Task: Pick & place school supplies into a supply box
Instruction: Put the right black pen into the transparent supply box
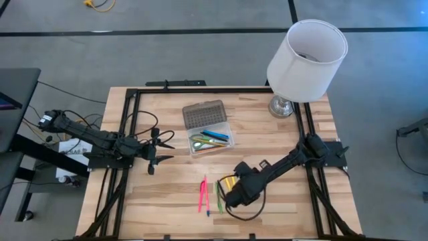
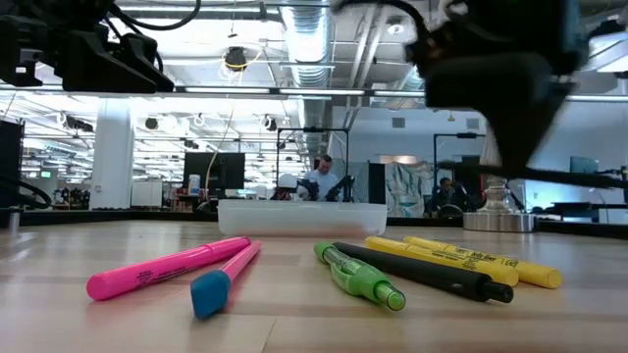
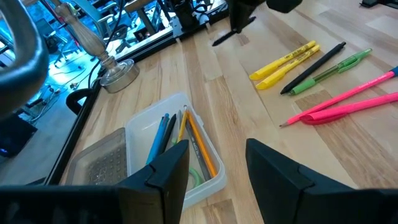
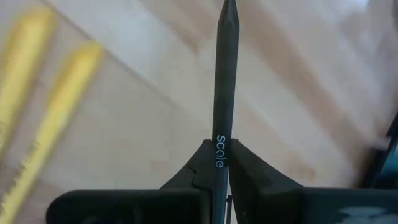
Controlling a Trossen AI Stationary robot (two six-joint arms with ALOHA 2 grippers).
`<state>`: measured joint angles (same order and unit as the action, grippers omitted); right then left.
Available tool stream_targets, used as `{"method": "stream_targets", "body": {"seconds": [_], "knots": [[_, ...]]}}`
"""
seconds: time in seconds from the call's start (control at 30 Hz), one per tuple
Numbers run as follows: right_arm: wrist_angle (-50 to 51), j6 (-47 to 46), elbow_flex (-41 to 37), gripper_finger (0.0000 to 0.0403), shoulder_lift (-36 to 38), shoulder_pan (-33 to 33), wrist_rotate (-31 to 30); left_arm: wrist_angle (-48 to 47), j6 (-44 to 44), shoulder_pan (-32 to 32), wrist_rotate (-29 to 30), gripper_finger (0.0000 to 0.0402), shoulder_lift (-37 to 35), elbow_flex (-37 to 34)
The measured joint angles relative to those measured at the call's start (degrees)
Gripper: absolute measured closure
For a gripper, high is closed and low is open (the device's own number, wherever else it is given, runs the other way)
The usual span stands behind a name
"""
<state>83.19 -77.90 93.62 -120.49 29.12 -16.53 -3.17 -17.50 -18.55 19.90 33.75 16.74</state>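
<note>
The supply box (image 1: 211, 137), a clear case with its ribbed lid (image 1: 204, 114) swung open, lies mid-table and holds green-handled scissors (image 1: 199, 142) and several pencils (image 3: 180, 134). Loose on the wood lie two yellow markers (image 3: 286, 61), a black pen (image 3: 314, 68), a green pen (image 3: 336, 64) and two pink ones (image 3: 348, 102). My right gripper (image 1: 232, 193) hovers over them, shut on a dark grey pencil (image 4: 224, 87). At the table's left edge my left gripper (image 3: 217, 171) waits open, holding nothing. My right gripper pinches the dark grey pencil's shaft at its printed lettering (image 4: 220, 148) between its two fingers. The pencil runs out lengthwise ahead of the fingers, its pointed tip (image 4: 227, 9) leading. The fingers slant down from above. The pencil (image 3: 231, 36) looks lifted clear of the wood.
A white-shaded lamp (image 1: 306, 60) stands on its metal foot (image 1: 282, 106) at the far right corner. Black frame rails (image 1: 127, 127) run along the table's left, far and right sides. Bare wood lies between the box and the loose pens.
</note>
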Motion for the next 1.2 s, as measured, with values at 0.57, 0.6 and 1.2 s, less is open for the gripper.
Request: {"method": "stream_targets", "body": {"seconds": [0.57, 0.6, 1.2], "knots": [[-11.8, 38.69, 1.93, 0.0384, 0.04, -15.16, -19.83, -2.64, 4.0, -0.02, 0.0, 0.0247, 0.01, 0.01], [-13.37, 41.42, 1.93, 0.0384, 0.04, -16.25, -19.81, -2.99, 4.55, -0.01, 0.0, 0.0247, 0.01, 0.0], [-38.71, 74.85, 1.76, 0.0386, 0.04, -28.04, -13.15, -8.38, 13.61, -0.02, 0.0, 0.0247, 0.01, 0.01]]}}
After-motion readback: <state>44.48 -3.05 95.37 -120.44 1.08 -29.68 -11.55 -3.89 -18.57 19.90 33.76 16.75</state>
